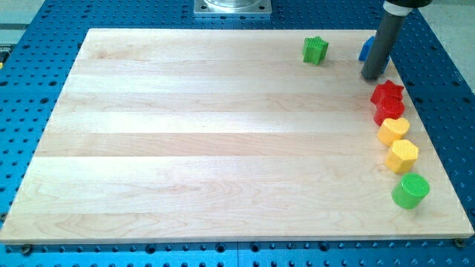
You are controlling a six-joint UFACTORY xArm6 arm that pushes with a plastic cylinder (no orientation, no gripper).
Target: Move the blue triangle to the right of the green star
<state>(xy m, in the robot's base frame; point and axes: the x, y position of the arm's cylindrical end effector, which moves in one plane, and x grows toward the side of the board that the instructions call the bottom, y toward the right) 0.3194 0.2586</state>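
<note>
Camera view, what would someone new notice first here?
Probably the dark rod at the view's top right, my tip down on the board right beside the half-hidden blue block. Next, the chain of blocks down the right edge: red star, another red block, two yellow ones, green cylinder. The green star sits alone near the top.
</note>
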